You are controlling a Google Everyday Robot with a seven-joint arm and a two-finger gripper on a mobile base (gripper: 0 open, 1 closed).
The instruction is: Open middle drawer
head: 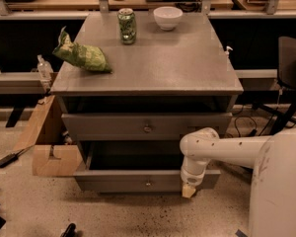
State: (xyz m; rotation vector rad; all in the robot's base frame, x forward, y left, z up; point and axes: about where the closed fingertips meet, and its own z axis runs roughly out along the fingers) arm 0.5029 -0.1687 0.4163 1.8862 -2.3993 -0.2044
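The grey cabinet (148, 63) shows two drawer fronts in the camera view. The upper one (103, 126) has the taller front, a small knob (147, 128), and stands slightly out under the top. Below it, the middle drawer (113, 180) is pulled out, with its dark inside showing and a small round knob (148, 183) at centre. The lowest drawer is hidden beneath it. My gripper (188, 189) hangs from the white arm (222, 146), pointing down against the right part of the middle drawer's front, to the right of the knob.
On the cabinet top lie a green chip bag (84, 56), a green can (127, 26) and a white bowl (167, 17). A cardboard box (47, 137) stands at the cabinet's left. A black chair (291, 68) is at the right. Cables lie on the floor.
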